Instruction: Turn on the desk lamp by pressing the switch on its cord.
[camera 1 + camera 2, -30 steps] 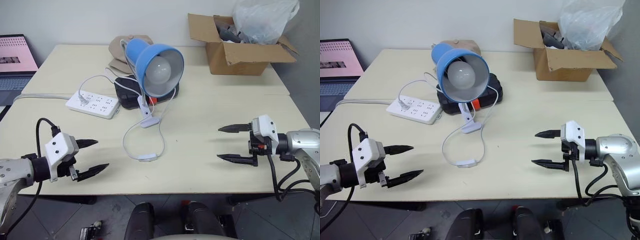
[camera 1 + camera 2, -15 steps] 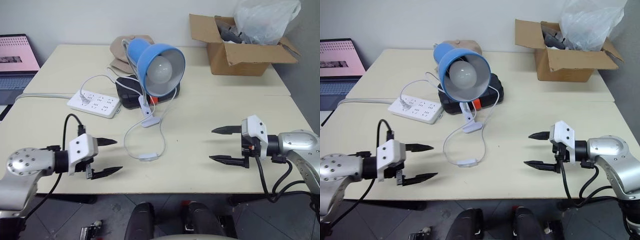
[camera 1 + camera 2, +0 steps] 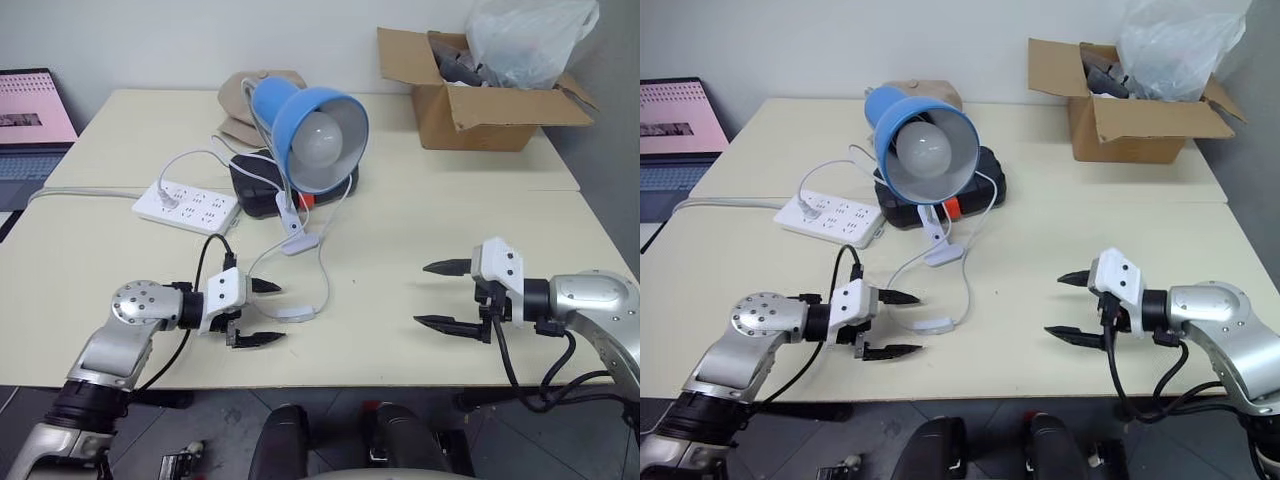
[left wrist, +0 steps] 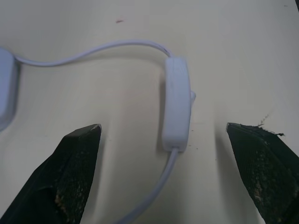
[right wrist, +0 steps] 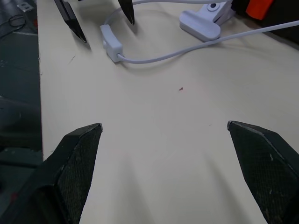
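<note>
The desk lamp (image 3: 318, 135), with a blue cone shade and a white bulb, stands at the table's middle back on its white clip base (image 3: 294, 243). Its thin white cord (image 3: 325, 280) loops toward the front, where the small white switch (image 3: 296, 314) lies flat. My left gripper (image 3: 282, 312) is open just left of the switch, low over the table. In the left wrist view the switch (image 4: 176, 103) lies between the two fingers, touching neither. Off to the right my right gripper (image 3: 420, 294) is open and empty, pointing left toward the switch (image 5: 111, 42).
A white power strip (image 3: 188, 206) with a grey cable lies left of the lamp. A black case (image 3: 262, 185) sits under the shade. A cardboard box (image 3: 480, 105) with a plastic bag stands back right, and a laptop (image 3: 30, 120) is at far left.
My left gripper has swung right and forward along the table until its open fingers reach the switch. The right gripper has shifted slightly left. Lamp, cord and switch have not moved.
</note>
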Tool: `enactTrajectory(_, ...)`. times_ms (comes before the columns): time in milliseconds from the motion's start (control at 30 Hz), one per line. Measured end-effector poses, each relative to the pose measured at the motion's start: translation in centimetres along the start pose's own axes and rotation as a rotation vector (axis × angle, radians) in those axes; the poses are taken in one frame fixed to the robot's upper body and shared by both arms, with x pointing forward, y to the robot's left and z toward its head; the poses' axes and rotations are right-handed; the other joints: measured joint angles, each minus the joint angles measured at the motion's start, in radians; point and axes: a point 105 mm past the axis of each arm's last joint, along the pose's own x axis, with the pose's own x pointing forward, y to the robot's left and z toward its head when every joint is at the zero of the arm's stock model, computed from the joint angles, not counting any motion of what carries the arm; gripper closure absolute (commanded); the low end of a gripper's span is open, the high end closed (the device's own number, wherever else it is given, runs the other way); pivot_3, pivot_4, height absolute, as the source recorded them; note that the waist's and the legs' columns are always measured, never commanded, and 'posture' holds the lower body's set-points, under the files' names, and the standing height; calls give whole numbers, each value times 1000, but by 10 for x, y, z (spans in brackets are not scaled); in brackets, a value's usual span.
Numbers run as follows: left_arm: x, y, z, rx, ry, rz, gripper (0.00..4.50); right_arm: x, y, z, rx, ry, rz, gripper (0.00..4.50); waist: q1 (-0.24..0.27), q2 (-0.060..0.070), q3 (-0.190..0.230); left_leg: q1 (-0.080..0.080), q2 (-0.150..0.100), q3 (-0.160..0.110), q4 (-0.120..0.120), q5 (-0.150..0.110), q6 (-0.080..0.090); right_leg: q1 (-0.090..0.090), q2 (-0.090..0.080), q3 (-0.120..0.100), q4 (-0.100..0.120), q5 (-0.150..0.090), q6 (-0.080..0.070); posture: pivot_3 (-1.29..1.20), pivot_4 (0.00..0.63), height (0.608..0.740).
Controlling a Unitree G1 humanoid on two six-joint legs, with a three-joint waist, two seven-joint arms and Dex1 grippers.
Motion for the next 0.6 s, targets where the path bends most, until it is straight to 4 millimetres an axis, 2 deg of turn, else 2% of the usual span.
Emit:
enactTrajectory(67, 1, 2, 0, 8, -2, -5, 34, -1, 0, 1, -6, -1, -8, 0, 1, 0, 0, 0, 0, 0, 0, 0, 0, 0, 0, 0, 0, 0, 0, 0, 150, 740)
enactTrajectory(233, 10, 6, 0, 25, -20, -34, 1006, -2, 6, 2, 6, 2, -7, 0, 2, 0, 0, 0, 0, 0, 1, 0, 0, 1, 0, 0, 0, 0, 1, 0, 150, 740)
enactTrajectory(600, 17, 2, -3, 69, -20, -83, 3212, -7, 3, 5, 4, 13, -45, 0, 2, -1, -1, 0, 0, -1, 2, 0, 0, 2, 0, 0, 0, 1, 1, 0, 150, 740)
